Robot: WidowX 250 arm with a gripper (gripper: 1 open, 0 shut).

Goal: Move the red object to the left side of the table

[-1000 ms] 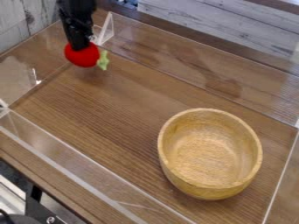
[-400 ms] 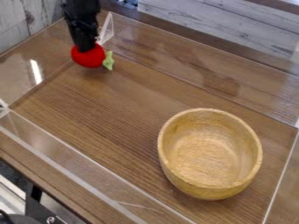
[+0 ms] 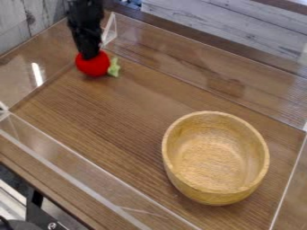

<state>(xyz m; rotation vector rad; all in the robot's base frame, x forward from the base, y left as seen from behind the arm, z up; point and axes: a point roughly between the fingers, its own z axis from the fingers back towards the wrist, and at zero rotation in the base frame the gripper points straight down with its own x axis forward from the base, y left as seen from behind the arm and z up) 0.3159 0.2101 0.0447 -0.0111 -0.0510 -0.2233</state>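
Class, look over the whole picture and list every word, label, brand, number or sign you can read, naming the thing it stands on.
No readable text anywhere.
Red object: no lettering shows.
Wooden bowl: none shows.
Tabletop: wood grain, no writing shows.
Gripper: dark and blurred; any marking would be too small to read.

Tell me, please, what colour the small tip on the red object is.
The tip is light green, in the camera view.
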